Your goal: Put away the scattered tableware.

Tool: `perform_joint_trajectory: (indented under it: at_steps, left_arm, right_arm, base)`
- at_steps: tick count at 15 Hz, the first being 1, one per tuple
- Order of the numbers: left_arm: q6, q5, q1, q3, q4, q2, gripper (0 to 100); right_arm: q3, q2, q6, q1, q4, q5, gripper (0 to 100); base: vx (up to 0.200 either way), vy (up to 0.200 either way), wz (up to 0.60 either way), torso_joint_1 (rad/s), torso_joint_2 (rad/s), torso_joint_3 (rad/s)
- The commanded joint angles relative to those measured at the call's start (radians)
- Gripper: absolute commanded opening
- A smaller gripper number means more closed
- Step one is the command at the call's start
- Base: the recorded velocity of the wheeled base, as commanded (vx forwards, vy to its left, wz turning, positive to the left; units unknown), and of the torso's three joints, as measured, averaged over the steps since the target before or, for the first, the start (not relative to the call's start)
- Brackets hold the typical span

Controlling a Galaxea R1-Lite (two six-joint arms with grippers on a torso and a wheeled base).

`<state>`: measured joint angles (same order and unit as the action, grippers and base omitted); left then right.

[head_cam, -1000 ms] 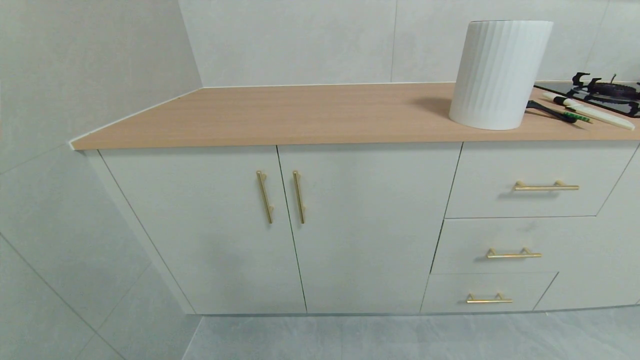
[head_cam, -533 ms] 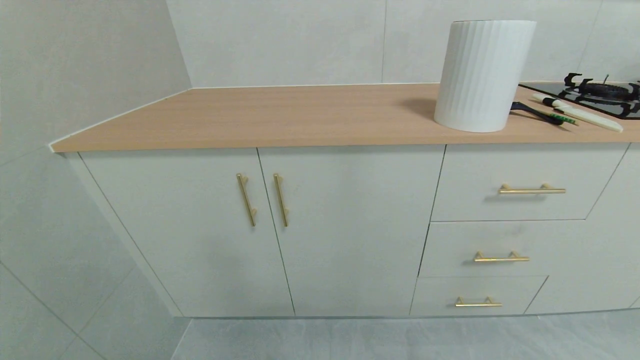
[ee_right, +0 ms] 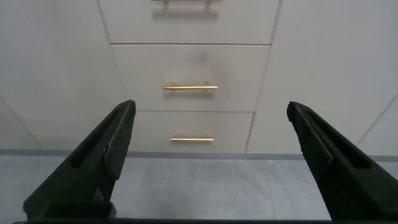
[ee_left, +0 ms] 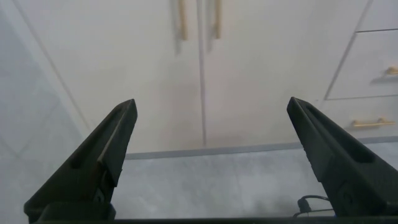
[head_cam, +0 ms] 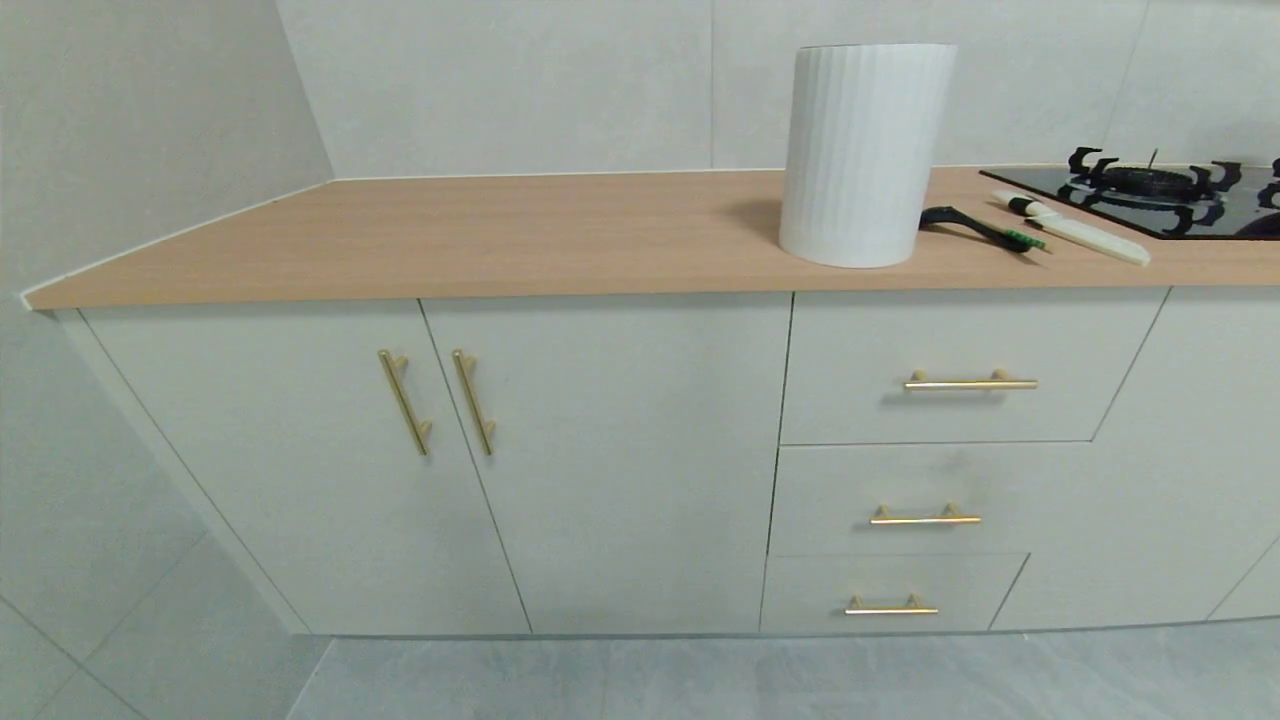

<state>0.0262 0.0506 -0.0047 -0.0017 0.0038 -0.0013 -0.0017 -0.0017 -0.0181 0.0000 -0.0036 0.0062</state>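
Observation:
On the wooden countertop stands a tall white ribbed holder. Just right of it lie a black utensil with a green band and a cream-handled utensil. My left gripper is open, held low and facing the cabinet doors. My right gripper is open too, low in front of the lower drawers, with nothing between its fingers.
A black gas hob sits at the counter's far right. Below are two cabinet doors with gold handles and three drawers. Tiled walls close the left side and back; grey floor lies in front.
The head camera has swung to the right, so the whole scene has shifted left in view and more of the hob shows. Nothing on the counter has moved.

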Motion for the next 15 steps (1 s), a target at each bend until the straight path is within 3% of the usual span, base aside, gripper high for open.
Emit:
perform_joint_trajectory:
  at_steps: [1,3,14,15]
  left_arm:
    - [0.0,0.0,0.0,0.0,-0.001,0.001,100]
    - [0.0,0.0,0.0,0.0,-0.001,0.001,100]
    - [-0.002,0.0,0.0,0.0,-0.002,0.001,100]
    - [-0.002,0.0,0.0,0.0,-0.001,0.001,100]
  right_arm:
    - [0.0,0.002,0.0,0.0,-0.001,0.0,100]
    - [0.0,0.002,0.0,0.0,-0.001,0.0,100]
    - [0.0,0.002,0.001,0.0,-0.001,0.0,100]
    - [0.0,0.002,0.001,0.0,0.001,0.0,100]
  base:
    - [0.0,-0.2,0.0,0.002,0.0,0.002]
    - [0.0,-0.2,0.0,0.002,0.0,0.002]
    - [0.0,0.0,0.0,0.0,0.0,0.0]
    - [0.0,0.0,-0.6,-0.002,0.01,0.002]
